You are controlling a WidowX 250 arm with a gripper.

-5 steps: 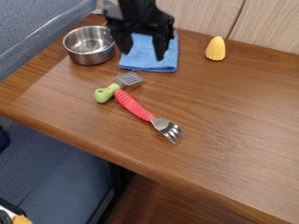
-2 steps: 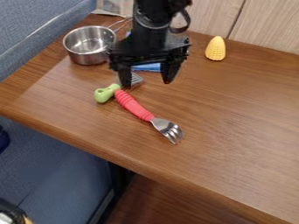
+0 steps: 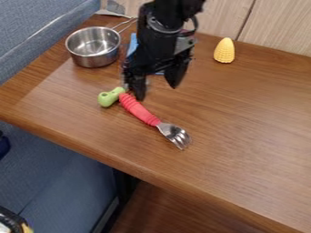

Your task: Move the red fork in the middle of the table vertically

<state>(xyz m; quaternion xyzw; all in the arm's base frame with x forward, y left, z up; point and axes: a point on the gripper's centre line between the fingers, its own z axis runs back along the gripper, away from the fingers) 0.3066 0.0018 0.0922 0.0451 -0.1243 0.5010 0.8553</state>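
A fork with a ribbed red handle and shiny metal tines [image 3: 141,112] lies slantwise on a brown wood-grained table [image 3: 243,118], left of the view's centre, its tines pointing toward the near edge. Just beside its handle end is a smooth, rounded light-green handle [image 3: 110,97] with a hole in it. The black two-finger gripper [image 3: 157,92] hangs above, tilted, its jaws spread wide with nothing pinched between them. One fingertip is close to the red handle; whether they touch, I cannot tell. Behind the gripper, part of a blue cloth [image 3: 132,43] shows. Farther left stands a round, shiny metal pot [image 3: 92,59] with a thin wire-like handle. Toward the back right, a bumpy yellow corn cob [image 3: 224,51] stands upright, tapering to its top.
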